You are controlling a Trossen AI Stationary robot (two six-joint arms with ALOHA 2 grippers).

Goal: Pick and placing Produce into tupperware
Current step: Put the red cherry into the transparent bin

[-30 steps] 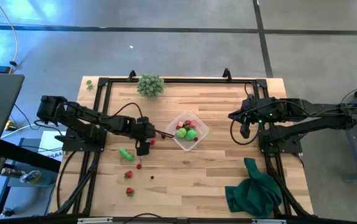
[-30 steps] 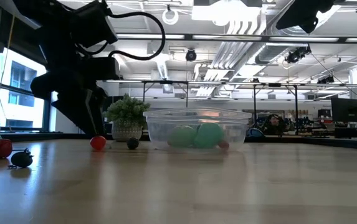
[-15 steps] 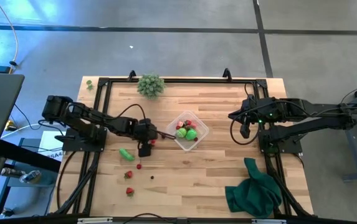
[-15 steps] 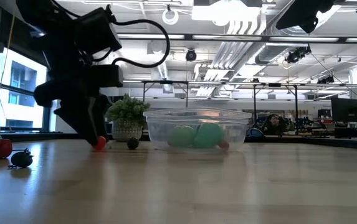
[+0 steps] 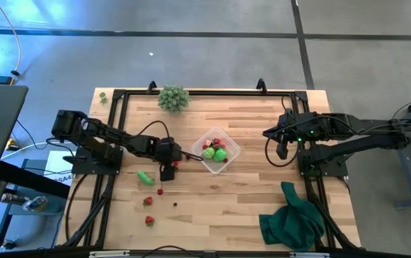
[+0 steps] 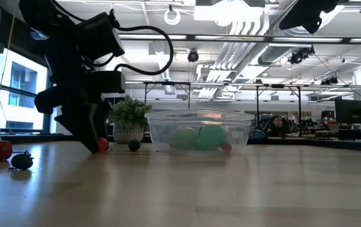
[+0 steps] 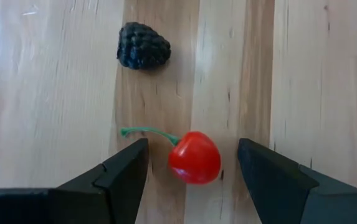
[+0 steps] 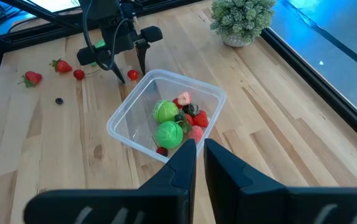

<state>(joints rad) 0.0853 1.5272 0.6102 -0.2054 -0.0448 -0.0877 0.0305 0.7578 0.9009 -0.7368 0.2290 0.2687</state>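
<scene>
My left gripper [image 7: 192, 148] is open and low over the table, one finger on each side of a red cherry [image 7: 194, 158] with a green stem; it touches nothing. A dark blackberry [image 7: 143, 46] lies on the wood just beyond it. In the high view this gripper [image 5: 171, 163] stands just left of the clear tupperware [image 5: 234, 151], which holds green and red pieces. In the low view the fingers [image 6: 94, 140] partly hide the cherry [image 6: 104, 144]. My right gripper [image 8: 196, 151] is shut and waits above the table's right side [image 5: 282, 149].
A green oblong piece [image 5: 145, 177], a red berry [image 5: 160, 191], two strawberries [image 5: 148, 201] [image 5: 149, 220] and a small dark piece [image 5: 175, 203] lie near the table's left front. A pale green bushy clump [image 5: 173, 98] stands at the far edge. A dark green cloth [image 5: 291, 218] lies at the near right.
My left gripper has come down a little, so that its open fingers now stand on either side of the cherry. The cherry has stayed where it was.
</scene>
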